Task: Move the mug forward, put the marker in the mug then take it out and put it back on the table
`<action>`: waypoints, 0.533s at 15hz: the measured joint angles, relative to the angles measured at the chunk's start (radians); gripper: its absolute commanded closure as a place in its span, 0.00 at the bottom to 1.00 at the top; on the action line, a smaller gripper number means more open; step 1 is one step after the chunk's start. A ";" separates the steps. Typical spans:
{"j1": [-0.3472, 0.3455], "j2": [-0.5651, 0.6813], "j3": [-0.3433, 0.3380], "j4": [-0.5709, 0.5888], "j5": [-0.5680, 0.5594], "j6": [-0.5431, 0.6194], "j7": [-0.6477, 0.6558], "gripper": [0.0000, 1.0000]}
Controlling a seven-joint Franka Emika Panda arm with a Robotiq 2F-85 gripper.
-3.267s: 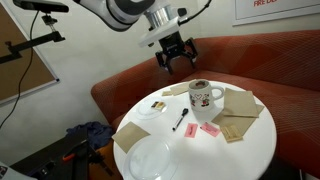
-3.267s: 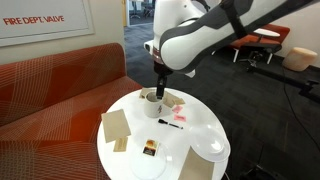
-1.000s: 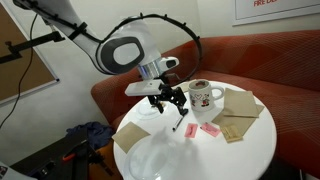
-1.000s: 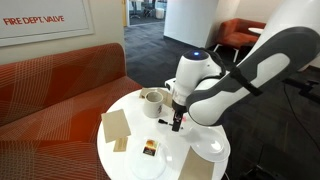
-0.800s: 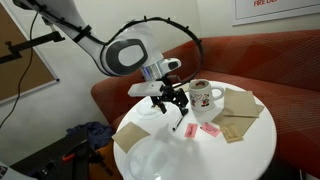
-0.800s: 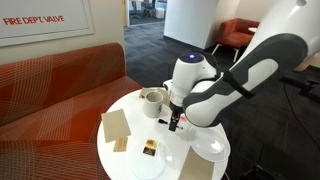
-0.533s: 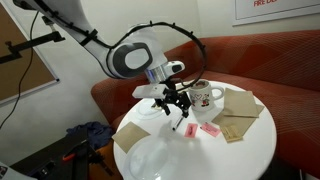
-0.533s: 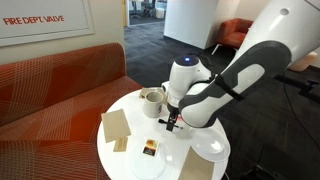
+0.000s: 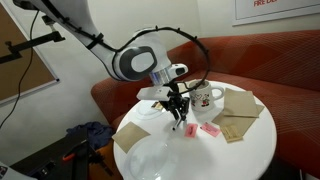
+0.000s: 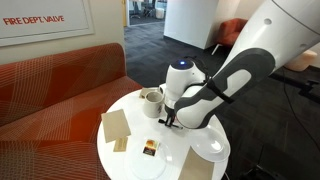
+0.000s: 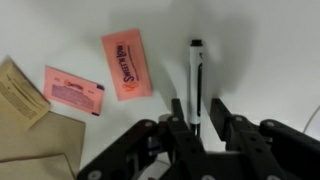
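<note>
On the round white table stands the white printed mug, upright, just beyond my gripper. The black marker lies flat on the tabletop. In the wrist view its near end runs between my gripper's two fingers. The jaws are partly closed. The left finger sits close against the marker and a gap shows on the right side. In both exterior views the gripper hides part of the marker.
Two pink packets lie left of the marker, beside a brown napkin. More napkins and white plates sit round the table. A red couch curves behind it.
The gripper has come down from above the table onto the marker, and its jaws have narrowed around it. The mug has not moved in the last second.
</note>
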State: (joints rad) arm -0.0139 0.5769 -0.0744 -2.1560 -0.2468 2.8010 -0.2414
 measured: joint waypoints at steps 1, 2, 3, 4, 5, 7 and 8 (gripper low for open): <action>0.000 0.001 0.000 0.002 0.000 0.000 0.000 1.00; 0.000 0.003 0.000 0.004 0.000 0.000 0.000 1.00; 0.000 0.004 0.000 0.005 0.000 0.000 0.000 0.98; 0.000 0.004 0.000 0.006 0.000 0.000 0.000 0.97; 0.000 0.004 0.000 0.006 0.000 0.000 0.000 0.97; 0.000 0.002 0.002 0.005 0.000 0.000 0.000 0.97; 0.000 -0.006 0.005 0.001 0.000 0.000 0.000 0.97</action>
State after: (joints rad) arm -0.0142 0.5713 -0.0695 -2.1548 -0.2468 2.8010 -0.2414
